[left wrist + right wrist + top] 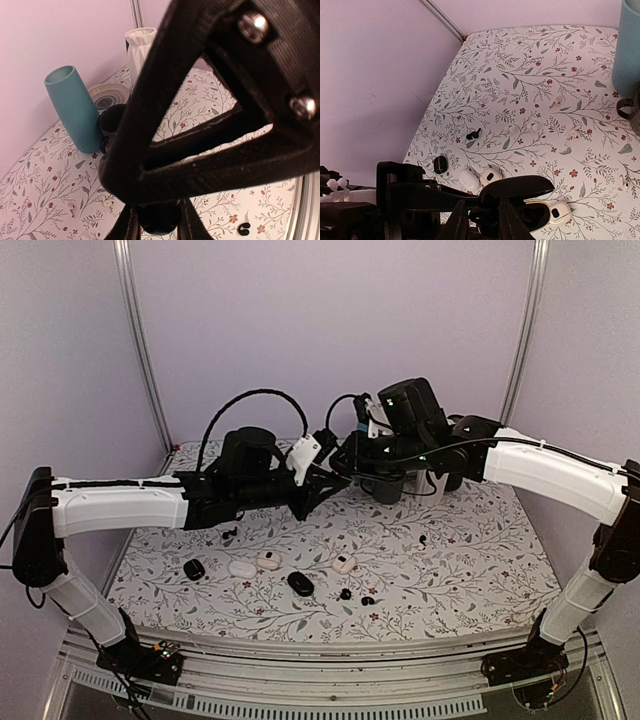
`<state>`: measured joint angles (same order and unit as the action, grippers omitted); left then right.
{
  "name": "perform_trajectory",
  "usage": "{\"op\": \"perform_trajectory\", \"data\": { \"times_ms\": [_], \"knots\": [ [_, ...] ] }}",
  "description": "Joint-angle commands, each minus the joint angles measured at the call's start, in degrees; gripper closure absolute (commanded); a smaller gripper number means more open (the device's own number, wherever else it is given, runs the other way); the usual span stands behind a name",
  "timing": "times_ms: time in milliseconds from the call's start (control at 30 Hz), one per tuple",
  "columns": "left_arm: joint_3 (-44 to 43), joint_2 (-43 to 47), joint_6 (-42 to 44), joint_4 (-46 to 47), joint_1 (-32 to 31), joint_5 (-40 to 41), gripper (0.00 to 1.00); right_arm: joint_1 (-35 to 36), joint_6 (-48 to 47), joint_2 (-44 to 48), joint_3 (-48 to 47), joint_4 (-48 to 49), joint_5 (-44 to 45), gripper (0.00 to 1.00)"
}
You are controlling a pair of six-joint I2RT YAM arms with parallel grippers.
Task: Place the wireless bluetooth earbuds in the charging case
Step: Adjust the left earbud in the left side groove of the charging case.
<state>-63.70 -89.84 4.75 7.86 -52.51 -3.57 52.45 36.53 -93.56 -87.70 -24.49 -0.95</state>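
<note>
The two grippers meet in mid-air over the middle of the table. My left gripper (326,480) is shut on a black charging case (157,222). In the right wrist view the case's lid (522,186) stands open above its gold-rimmed base (536,216). My right gripper (482,222) sits right at the case. Its jaws stand slightly apart around a small black piece, apparently an earbud (489,216). Two loose black earbuds (345,593) (368,600) lie on the flowered cloth near the front.
On the table lie black cases (194,568) (300,583), white cases (242,567) (268,560) (345,563) and white buds (533,125). At the back stand a teal vase (72,107), a black cup (112,122) and a white vase (141,45).
</note>
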Motion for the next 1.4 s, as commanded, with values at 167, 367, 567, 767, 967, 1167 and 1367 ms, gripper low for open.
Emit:
{"op": "perform_trajectory", "data": {
  "times_ms": [167,367,567,767,967,1167,1367],
  "knots": [
    [0.19,2.94,0.4,3.62,-0.76,-0.26,1.0,0.48,-1.19,-0.42,-0.57,-1.78,0.02,0.9],
    [0.42,3.42,0.42,3.99,-0.76,-0.63,1.0,0.52,-1.98,-0.26,-0.37,-2.31,0.25,0.83],
    [0.33,3.36,0.38,4.05,-0.77,-1.36,1.0,0.42,-1.74,0.22,0.02,-1.96,-0.41,0.74],
    [0.5,3.6,0.56,4.31,-0.74,-2.45,1.0,-0.7,-0.37,1.25,2.1,-0.86,-1.27,0.69],
    [0.6,3.71,0.61,4.83,-0.76,-2.84,1.0,-1.1,0.07,1.63,3.11,-0.53,-1.31,0.72],
    [0.9,3.91,0.43,5.68,-0.75,-2.51,1.0,-1.15,0.46,1.97,3.5,-0.47,-1.01,0.8],
    [1.08,4.09,0.42,6.45,-0.79,-2.93,1.0,-1.13,-0.06,2.3,3.74,-0.47,-0.81,0.73]
  ]
}}
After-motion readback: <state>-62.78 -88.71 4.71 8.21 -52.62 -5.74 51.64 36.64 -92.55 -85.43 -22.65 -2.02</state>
